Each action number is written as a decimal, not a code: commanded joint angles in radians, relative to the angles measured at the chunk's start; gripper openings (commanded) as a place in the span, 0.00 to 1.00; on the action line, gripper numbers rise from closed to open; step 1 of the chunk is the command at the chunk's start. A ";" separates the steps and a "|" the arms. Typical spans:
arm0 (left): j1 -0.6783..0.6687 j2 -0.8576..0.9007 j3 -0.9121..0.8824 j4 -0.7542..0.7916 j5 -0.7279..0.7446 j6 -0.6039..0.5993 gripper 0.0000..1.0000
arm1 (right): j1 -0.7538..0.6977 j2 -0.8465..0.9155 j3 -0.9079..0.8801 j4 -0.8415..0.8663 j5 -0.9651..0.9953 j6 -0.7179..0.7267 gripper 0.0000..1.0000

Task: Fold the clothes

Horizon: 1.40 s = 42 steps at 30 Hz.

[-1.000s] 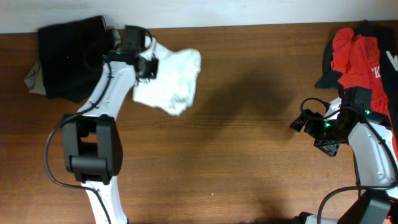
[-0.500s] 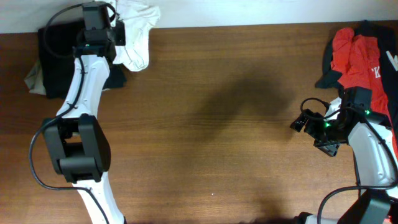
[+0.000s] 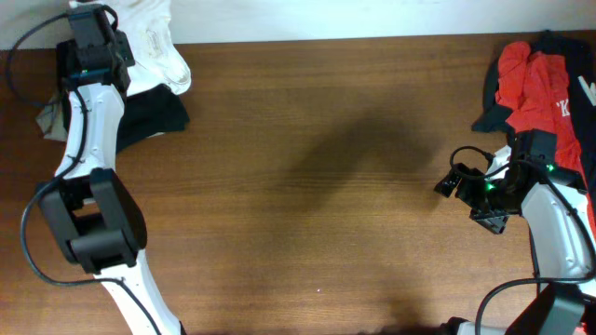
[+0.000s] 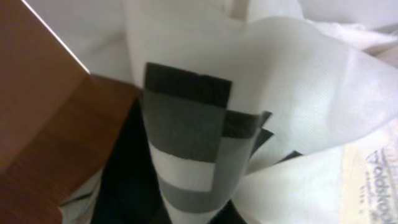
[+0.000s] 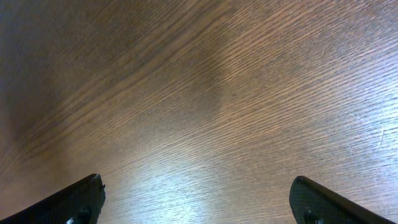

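White T-shirt [image 3: 160, 46] pinched in left hand [image 3: 124, 51] over black garment [image 3: 154, 113], right hand [image 5: 199, 202] open near red clothes [image 3: 531, 84]

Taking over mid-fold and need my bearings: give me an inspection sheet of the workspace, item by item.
Surface: brown wooden table, no spills seen.
Job's things: white T-shirt bunched at the far left edge, partly over a black garment; red and black clothes pile at the far right.
Clutter: nothing seen.
Grippers: left gripper shut on the white T-shirt; right gripper open, empty, above bare wood.
Cables: black cables loop beside both arms.
Surroundings: pale strip beyond the far edge; nothing else seen.
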<state>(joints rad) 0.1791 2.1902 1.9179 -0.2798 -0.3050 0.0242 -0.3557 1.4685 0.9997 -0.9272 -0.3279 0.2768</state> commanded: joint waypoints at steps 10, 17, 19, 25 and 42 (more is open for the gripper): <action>0.172 0.155 0.028 -0.031 -0.104 -0.013 0.99 | -0.005 0.000 -0.001 0.000 -0.009 -0.007 0.99; 0.038 0.001 0.029 -0.058 0.082 -0.014 0.75 | -0.005 0.000 -0.001 0.000 -0.009 -0.007 0.99; 0.021 0.041 0.028 -0.058 0.111 -0.025 0.67 | -0.005 0.000 -0.001 0.000 -0.009 -0.007 0.99; 0.010 0.164 0.028 -0.090 0.375 -0.032 0.68 | -0.005 0.000 -0.001 0.000 -0.009 -0.007 0.98; -0.205 -0.455 0.029 -0.660 0.526 -0.032 0.99 | 0.003 -0.221 -0.001 -0.214 -0.371 -0.219 0.99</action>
<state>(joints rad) -0.0227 1.7344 1.9469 -0.8997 0.2134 -0.0048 -0.3573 1.3891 0.9951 -1.0935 -0.6445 0.1722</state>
